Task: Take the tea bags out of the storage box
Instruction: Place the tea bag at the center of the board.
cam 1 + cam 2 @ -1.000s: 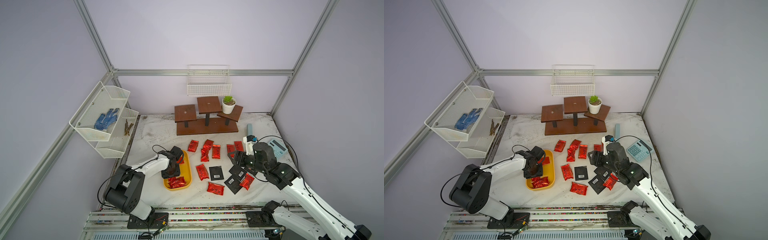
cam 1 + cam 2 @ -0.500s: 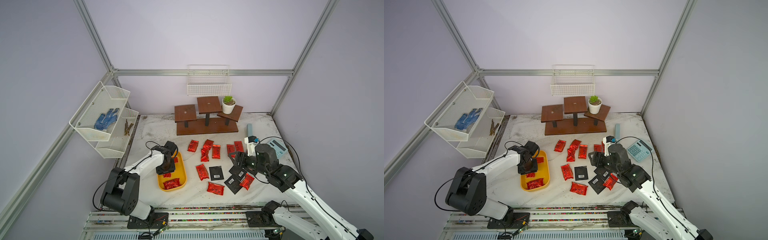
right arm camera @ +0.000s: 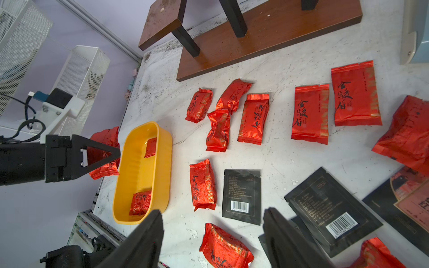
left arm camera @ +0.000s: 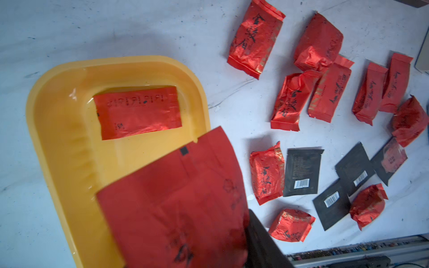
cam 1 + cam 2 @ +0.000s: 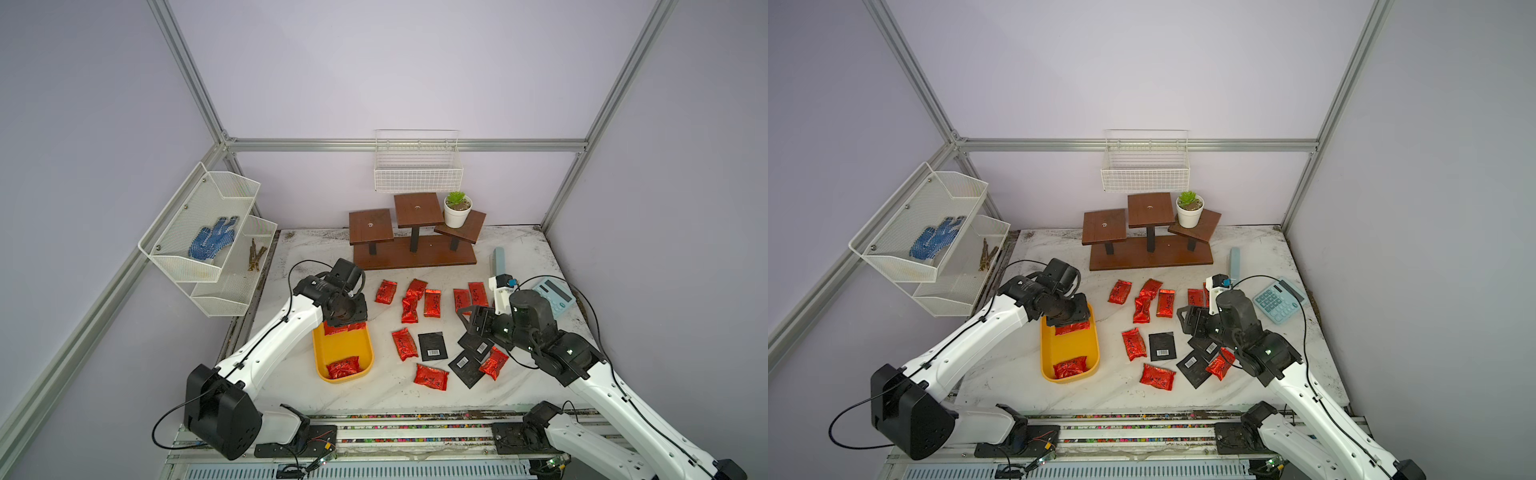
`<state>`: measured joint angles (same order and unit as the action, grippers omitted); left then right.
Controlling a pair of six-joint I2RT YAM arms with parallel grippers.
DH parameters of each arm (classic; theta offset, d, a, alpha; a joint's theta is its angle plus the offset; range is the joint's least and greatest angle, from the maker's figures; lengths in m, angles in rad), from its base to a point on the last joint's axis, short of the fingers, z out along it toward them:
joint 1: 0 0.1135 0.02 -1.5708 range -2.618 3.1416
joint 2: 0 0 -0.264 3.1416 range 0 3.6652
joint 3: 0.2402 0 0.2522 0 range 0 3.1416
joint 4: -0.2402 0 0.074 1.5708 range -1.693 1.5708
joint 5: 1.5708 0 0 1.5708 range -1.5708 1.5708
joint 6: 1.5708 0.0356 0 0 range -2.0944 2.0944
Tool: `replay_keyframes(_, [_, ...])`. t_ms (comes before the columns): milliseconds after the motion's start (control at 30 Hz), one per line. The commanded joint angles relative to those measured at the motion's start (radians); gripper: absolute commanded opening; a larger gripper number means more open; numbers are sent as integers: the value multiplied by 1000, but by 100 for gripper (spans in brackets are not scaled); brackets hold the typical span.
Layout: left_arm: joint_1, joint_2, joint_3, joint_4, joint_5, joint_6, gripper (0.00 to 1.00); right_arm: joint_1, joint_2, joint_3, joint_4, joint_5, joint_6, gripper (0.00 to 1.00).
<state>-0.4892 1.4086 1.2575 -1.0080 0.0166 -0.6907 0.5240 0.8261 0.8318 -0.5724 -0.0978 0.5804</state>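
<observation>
Sachets (image 4: 137, 113) shiny red crinkled foil; tray (image 4: 58, 130) shallow yellow.

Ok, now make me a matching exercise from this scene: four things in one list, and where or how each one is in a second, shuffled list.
Things:
1. left gripper
2. right gripper
3. potted plant
4. blue glove

States and places:
A. in the wire shelf
B. open, holding nothing
C. on the wooden stand
D. shut on a red tea bag

Pairs: 1-D, 2-B, 3-C, 4-A.
</observation>
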Motion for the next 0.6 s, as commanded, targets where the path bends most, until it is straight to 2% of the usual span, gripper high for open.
replay_keyframes(0, [-37,125,94,70,78,-9,48,5,-19,1,-8,9,-13,73])
replay_keyframes(200, [-55,372,231,133,117,7,48,4,-35,18,-46,-18,-22,73])
replay_keyframes(333, [-54,510,286,149,118,13,48,4,-20,15,-31,-159,-65,74])
replay_keyframes(433, [-54,573,286,166,117,7,48,6,34,1,-5,-301,-84,74])
replay_keyframes(567, [-54,594,258,209,117,-1,48,13,64,-28,12,-325,-84,73])
